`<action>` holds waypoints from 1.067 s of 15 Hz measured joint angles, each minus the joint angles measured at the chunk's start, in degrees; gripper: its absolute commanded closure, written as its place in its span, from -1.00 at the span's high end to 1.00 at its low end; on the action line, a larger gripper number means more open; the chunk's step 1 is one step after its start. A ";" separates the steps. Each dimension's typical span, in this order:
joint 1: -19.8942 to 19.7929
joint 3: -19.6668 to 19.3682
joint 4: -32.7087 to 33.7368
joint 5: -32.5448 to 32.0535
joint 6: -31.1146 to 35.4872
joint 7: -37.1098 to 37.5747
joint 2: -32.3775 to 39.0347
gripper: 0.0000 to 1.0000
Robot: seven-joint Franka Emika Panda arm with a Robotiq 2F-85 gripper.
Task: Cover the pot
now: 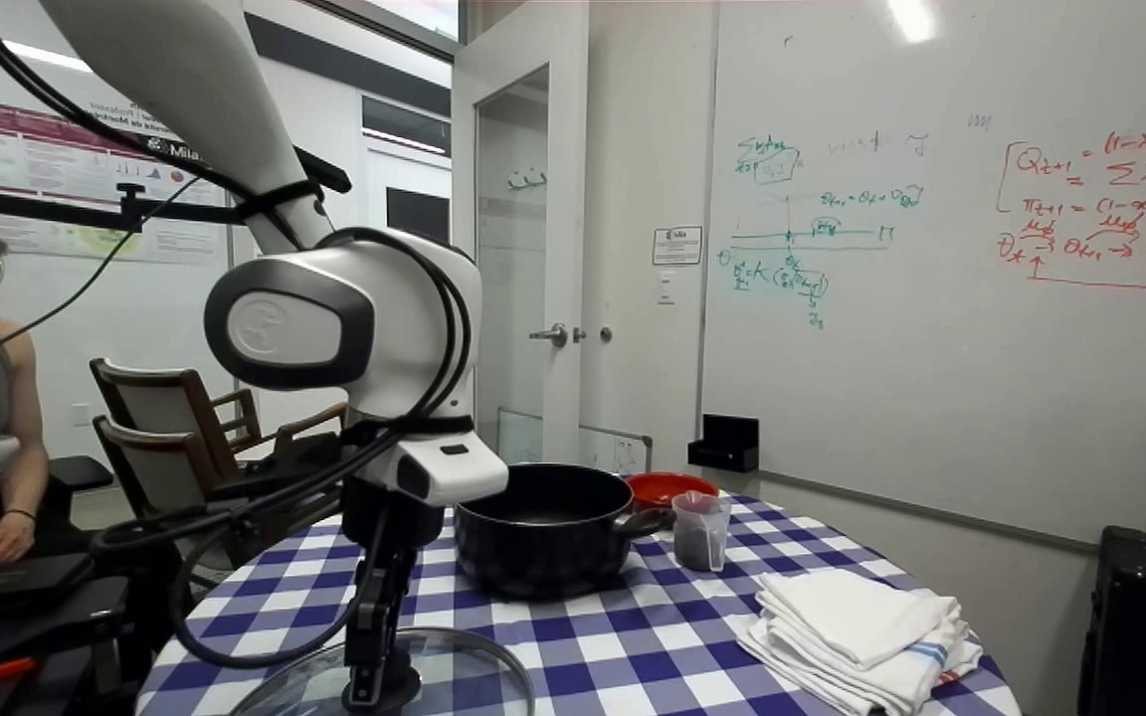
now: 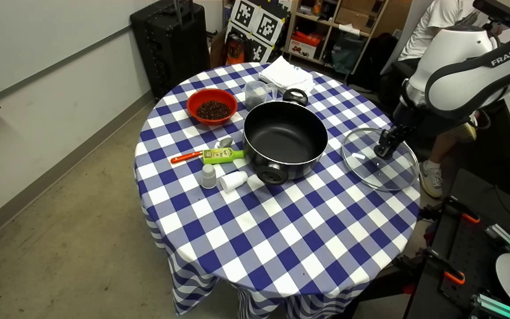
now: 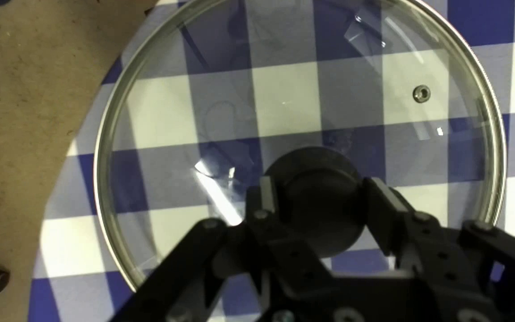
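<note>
The wide black pot stands uncovered and upright on the checked table; an exterior view shows its inside bare. It is out of the wrist view. A round glass lid with a metal rim and a black knob is near the table's edge, beside the pot; it also shows in both exterior views. My gripper has its fingers on both sides of the knob, seemingly touching it; it points down over the lid. I cannot tell whether the lid is off the cloth.
Close to the pot are a red bowl of dark beans, a clear measuring cup, a green bottle, an orange-handled utensil, and small white and grey cups. Folded white towels lie near the table's edge.
</note>
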 measured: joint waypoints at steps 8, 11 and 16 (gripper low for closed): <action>-1.01 -2.55 -2.79 -7.21 -4.18 -4.41 -21.81 -0.50; 1.58 1.00 -1.15 -8.02 -10.89 -6.60 -28.81 -0.50; 9.98 7.78 6.75 -7.71 -22.30 -8.59 -32.42 -0.50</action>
